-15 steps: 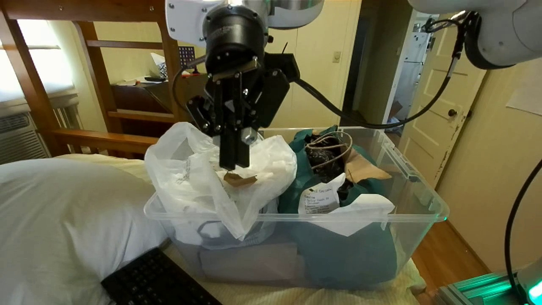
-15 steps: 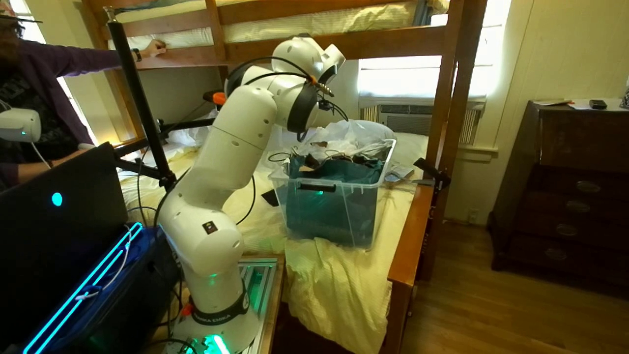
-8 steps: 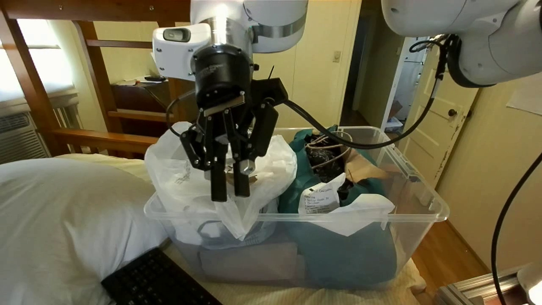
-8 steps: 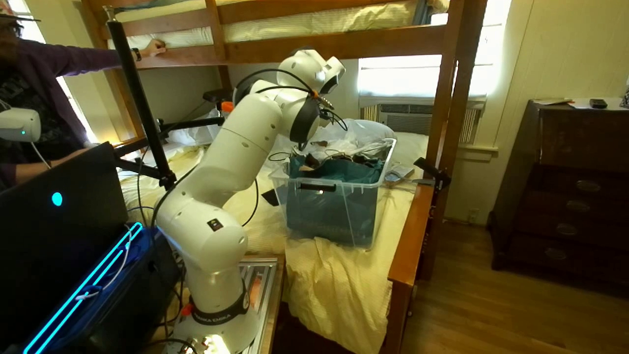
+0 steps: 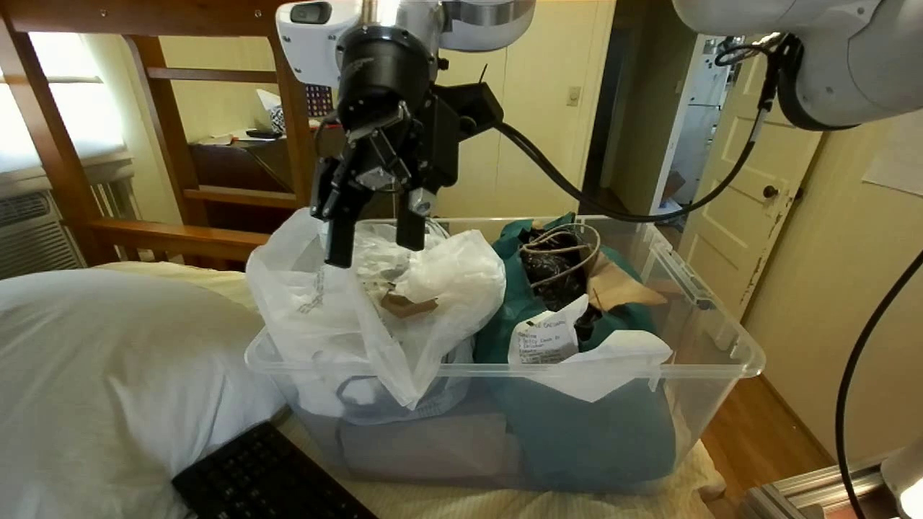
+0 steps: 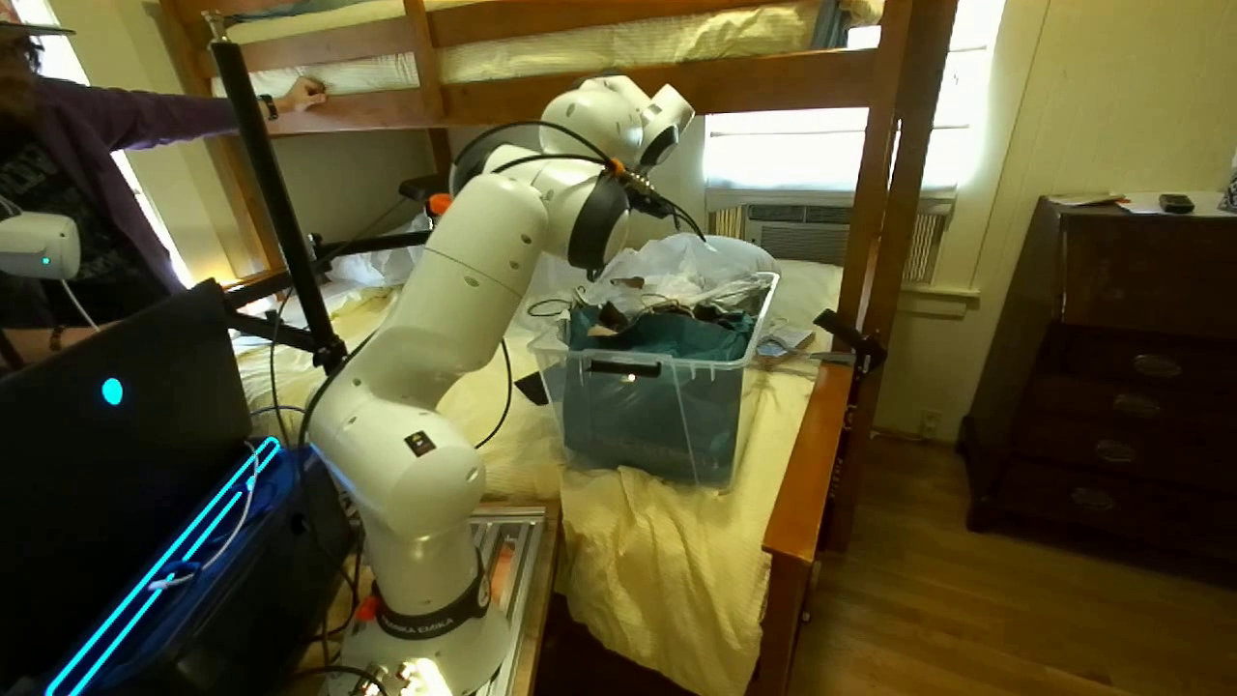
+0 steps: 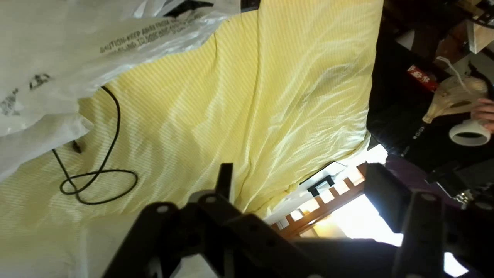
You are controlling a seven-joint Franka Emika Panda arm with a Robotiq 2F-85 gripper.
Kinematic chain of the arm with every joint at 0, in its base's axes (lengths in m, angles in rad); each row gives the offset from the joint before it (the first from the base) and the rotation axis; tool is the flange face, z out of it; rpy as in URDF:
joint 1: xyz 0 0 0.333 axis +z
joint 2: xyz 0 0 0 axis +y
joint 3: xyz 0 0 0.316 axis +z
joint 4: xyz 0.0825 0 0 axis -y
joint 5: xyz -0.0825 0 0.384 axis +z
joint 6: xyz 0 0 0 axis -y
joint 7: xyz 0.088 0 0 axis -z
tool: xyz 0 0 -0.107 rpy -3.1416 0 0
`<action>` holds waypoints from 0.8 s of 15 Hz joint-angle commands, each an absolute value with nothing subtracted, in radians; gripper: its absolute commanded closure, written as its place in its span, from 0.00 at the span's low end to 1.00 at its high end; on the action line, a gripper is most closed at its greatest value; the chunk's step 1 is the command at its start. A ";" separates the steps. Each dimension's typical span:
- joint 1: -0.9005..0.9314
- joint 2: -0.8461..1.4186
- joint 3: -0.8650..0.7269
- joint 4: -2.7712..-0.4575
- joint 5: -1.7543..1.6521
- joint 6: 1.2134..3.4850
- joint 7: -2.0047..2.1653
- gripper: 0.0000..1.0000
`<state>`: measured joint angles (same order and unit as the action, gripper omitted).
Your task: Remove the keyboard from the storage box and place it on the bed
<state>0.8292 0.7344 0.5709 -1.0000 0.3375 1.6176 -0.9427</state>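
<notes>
In an exterior view, the keyboard (image 5: pixel 267 476) lies outside the storage box (image 5: pixel 710 371), directly on the bed (image 5: pixel 447 504). It is beside the box corner nearest the white bedding (image 5: pixel 115 389); its near end is cut off by the picture's lower border. The box is also carried by the bed. A white plastic bag (image 5: pixel 360 317) occupies one end of it and hangs over the near rim; teal cloth (image 5: pixel 497 335) and a printed paper (image 5: pixel 544 339) lie toward the opposite end. The gripper (image 5: pixel 376 241) is above the bag end, its two fingers (image 5: pixel 341 241) parted with a clear gap between them. Contact with the bag cannot be determined from here.

In an exterior view, the arm (image 6: pixel 483 261) extends over the bed to the box, which stands close to the bed's edge along a wooden rail (image 6: pixel 812 474). The gripper cannot be made out there. A flat dark corner (image 6: pixel 530 389) shows just beside the box; too little is exposed to identify it. A person (image 6: pixel 106 145) is partly visible behind a laptop (image 6: pixel 97 483).

In the wrist view, the fingers enter at the bottom, blurred and well apart. A looped black cable (image 7: pixel 118 116) lies on the yellow sheet (image 7: pixel 216 108) near the bag, which bears printed warning text.
</notes>
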 commanded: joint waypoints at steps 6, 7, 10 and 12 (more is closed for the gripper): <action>0.763 0.441 0.553 -1.406 0.375 1.739 -0.597 0.00; 0.757 0.400 0.552 -1.449 0.372 1.746 -0.558 0.00; 0.786 0.510 0.560 -1.302 0.355 1.696 -0.616 0.00; 0.785 0.518 0.559 -1.297 0.356 1.696 -0.618 0.00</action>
